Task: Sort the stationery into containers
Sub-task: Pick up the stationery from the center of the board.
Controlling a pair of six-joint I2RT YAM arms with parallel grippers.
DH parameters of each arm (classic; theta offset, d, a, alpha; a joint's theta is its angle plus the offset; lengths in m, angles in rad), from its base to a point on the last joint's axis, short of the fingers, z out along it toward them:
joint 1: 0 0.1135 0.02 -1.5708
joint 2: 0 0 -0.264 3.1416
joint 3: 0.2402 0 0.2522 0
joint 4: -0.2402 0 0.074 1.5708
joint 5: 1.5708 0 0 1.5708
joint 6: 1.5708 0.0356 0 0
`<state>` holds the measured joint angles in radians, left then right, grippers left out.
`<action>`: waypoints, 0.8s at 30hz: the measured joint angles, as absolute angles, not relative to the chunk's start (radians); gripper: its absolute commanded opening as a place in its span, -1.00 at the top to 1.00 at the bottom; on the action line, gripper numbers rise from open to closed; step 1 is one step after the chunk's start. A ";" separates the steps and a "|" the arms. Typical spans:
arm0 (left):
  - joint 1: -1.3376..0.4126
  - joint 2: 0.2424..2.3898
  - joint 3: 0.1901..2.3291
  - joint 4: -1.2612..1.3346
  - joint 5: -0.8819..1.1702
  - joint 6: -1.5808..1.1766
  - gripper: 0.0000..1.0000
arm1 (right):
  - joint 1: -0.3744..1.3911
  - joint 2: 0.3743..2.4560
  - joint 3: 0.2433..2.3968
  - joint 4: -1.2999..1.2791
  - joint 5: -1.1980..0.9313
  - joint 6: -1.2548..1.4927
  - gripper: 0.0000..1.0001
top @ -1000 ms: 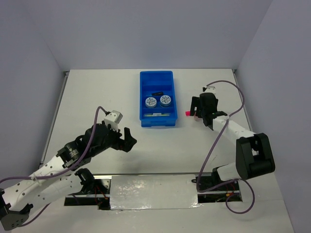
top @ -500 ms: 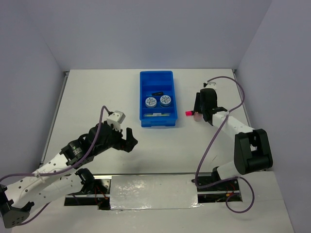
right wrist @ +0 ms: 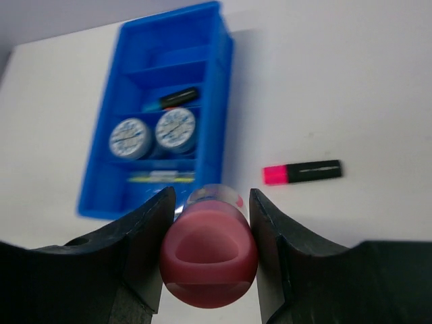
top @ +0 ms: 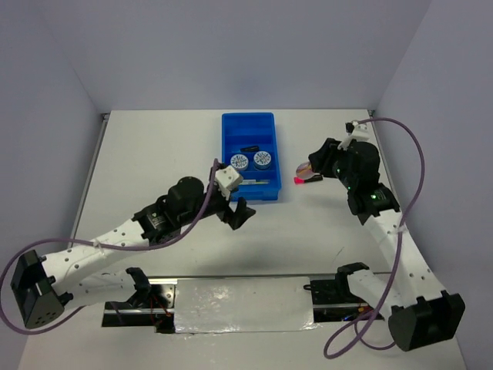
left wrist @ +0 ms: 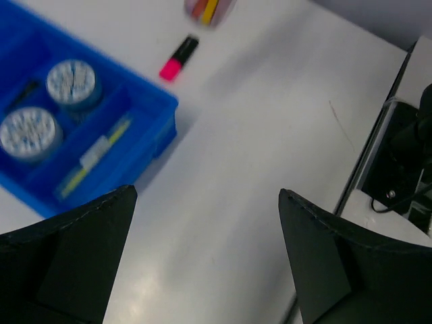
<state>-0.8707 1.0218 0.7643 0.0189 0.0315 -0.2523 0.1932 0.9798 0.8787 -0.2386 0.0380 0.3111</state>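
Note:
The blue tray (top: 225,154) stands at the table's back middle. It holds two round patterned tubs (top: 238,162) (top: 263,159), a black marker (top: 248,147) and thin pale sticks (top: 250,183). My right gripper (top: 312,166) is shut on the pink cylinder (top: 306,168) and holds it above the table, right of the tray. The right wrist view shows the cylinder (right wrist: 209,253) end-on between the fingers. A pink-ended black marker (top: 296,179) lies on the table beside the tray, also in the right wrist view (right wrist: 302,171). My left gripper (top: 235,212) is open and empty over bare table in front of the tray's near end.
A shiny metal strip (top: 239,297) and both arm bases run along the near edge. The right arm's base and cable (left wrist: 405,169) show at the right of the left wrist view. Grey walls close in the table on three sides.
My left arm has swung right and forward to the tray's near end. My right arm has risen and drawn back with the pink cylinder between its fingers.

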 measured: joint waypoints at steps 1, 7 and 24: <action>-0.884 1.047 0.797 0.040 0.045 -0.192 -0.99 | 0.193 0.952 0.891 -0.265 -0.019 0.319 1.00; -0.911 1.219 1.110 0.070 0.150 0.109 -0.99 | 0.194 0.849 0.918 -0.370 -0.353 0.369 1.00; -0.961 1.528 1.411 -0.196 0.315 0.303 -0.29 | 0.211 0.738 0.882 -0.277 -0.628 0.556 1.00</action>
<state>-0.9611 1.5276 1.4113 -0.1963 0.3149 0.3031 0.2111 0.7380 0.8818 -0.2771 -0.6281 0.5560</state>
